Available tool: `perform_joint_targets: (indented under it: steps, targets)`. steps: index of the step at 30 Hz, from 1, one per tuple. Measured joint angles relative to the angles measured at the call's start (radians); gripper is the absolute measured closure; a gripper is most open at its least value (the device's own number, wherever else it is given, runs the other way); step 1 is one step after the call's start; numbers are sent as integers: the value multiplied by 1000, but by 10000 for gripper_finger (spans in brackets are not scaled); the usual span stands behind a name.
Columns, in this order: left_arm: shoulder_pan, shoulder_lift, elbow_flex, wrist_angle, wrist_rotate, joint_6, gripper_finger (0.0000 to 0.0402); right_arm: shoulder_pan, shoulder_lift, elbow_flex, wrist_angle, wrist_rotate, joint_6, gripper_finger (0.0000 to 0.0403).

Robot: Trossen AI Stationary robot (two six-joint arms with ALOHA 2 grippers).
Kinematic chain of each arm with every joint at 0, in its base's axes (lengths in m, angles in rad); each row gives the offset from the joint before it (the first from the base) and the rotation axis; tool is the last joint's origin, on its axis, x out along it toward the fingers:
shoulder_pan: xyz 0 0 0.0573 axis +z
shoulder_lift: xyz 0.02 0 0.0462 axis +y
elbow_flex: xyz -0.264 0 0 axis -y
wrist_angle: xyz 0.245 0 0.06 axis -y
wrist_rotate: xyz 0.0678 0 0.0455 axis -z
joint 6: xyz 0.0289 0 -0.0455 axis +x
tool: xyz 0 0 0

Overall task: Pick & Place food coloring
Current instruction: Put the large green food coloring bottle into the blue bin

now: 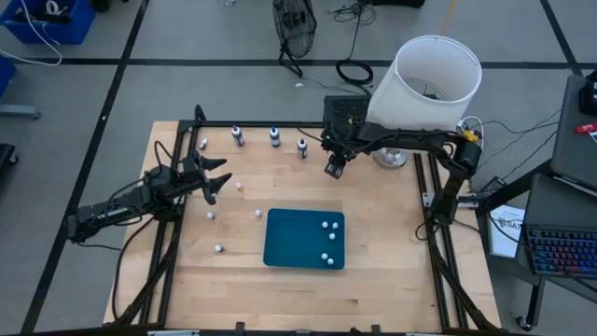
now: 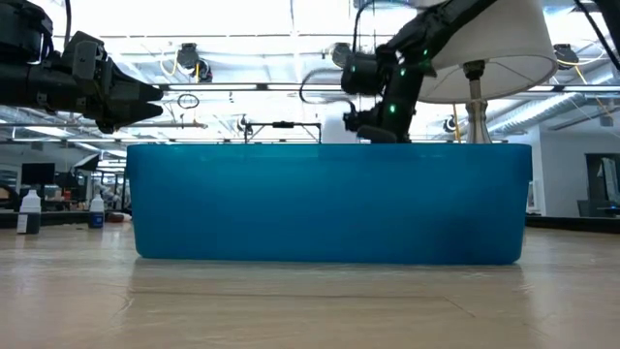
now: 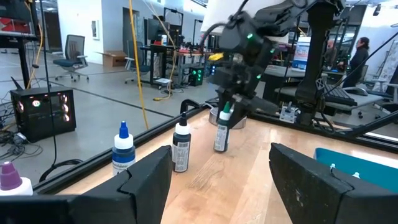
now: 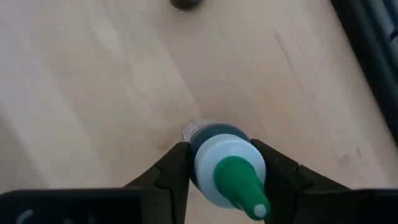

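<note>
While the blue tray (image 1: pixel 280 245) waits mid-table as the likely drop spot, the right gripper (image 4: pixel 219 169) clamps a green-tipped bottle (image 4: pixel 222 163) near the far edge for lifting; the left gripper (image 1: pixel 216 177) hovers open, idle.

The right arm reaches from the table's right side across its far edge, wrist bent down, with the right gripper (image 1: pixel 334 169) pointing at the tabletop and its two fingers (image 4: pixel 169 169) pressed against the sides of a small bottle (image 4: pixel 225 163). The left arm lies low along the left side, its left gripper (image 1: pixel 216 179) raised, fingers spread apart and holding nothing.
</note>
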Motion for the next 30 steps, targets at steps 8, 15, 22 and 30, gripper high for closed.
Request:
perform_joint_targets:
  steps: [8, 15, 22, 30]
  targets:
    - [0, 0, 0, 0, 0, -1, 133, 177, -168, 0, 2, 8, -6, 276]
    - [0, 0, 0, 0, 0, 0, 133, 438, -221, 29, 10, 55, 44, 276]
    - [0, 0, 0, 0, 0, -1, 133, 576, -123, 66, 8, 89, 91, 276]
    - [0, 0, 0, 0, 0, 0, 133, 635, -10, 74, 35, 84, 94, 276]
